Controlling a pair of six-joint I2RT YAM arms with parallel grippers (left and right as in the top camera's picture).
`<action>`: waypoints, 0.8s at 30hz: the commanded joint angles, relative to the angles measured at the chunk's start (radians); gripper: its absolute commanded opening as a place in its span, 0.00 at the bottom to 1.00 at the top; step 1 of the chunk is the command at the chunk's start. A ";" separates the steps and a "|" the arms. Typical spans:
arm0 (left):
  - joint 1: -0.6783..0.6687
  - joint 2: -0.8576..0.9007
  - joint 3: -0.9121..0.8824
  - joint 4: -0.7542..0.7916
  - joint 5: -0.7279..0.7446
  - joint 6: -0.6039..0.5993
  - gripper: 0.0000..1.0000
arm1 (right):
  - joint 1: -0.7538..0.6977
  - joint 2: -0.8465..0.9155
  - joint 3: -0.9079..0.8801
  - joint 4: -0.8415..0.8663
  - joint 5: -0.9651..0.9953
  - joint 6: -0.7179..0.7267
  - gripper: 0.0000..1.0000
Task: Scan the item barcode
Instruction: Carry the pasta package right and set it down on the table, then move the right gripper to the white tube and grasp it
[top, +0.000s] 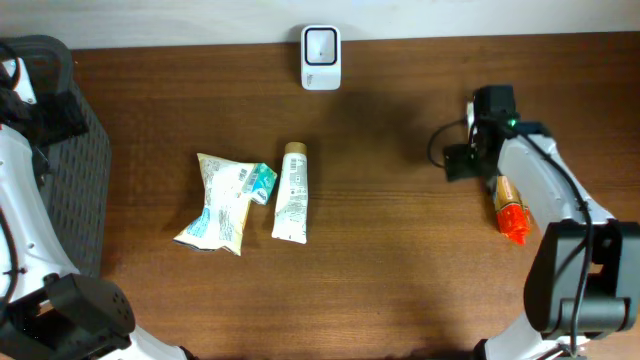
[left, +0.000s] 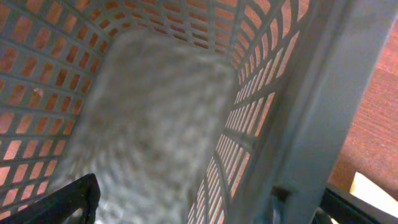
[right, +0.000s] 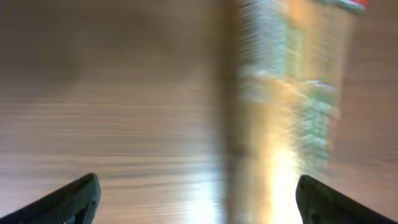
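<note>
The white barcode scanner (top: 321, 57) stands at the table's back edge, in the middle. An orange item with a red end (top: 510, 210) lies flat on the table at the right. My right gripper (top: 468, 158) is just beside it to the upper left, above the wood. In the right wrist view the right gripper (right: 199, 196) is open, and the item (right: 292, 93) is a blurred orange and green strip under the right side of the gap, touching neither finger. My left gripper (left: 208, 205) is open over the grey basket (left: 311, 93), holding nothing.
A crumpled snack bag (top: 220, 203), a small green packet (top: 262, 182) and a white tube (top: 292, 192) lie together left of centre. The grey lattice basket (top: 70, 170) stands at the table's left edge under the left arm.
</note>
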 joint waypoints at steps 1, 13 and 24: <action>0.007 0.002 -0.003 0.002 0.007 -0.006 0.99 | 0.024 -0.033 0.096 0.008 -0.671 0.038 0.99; 0.007 0.002 -0.003 0.002 0.007 -0.006 0.99 | 0.404 0.190 0.072 0.246 -0.663 0.551 0.56; 0.007 0.002 -0.003 0.002 0.007 -0.006 0.99 | 0.556 0.361 0.072 0.404 -0.710 0.633 0.30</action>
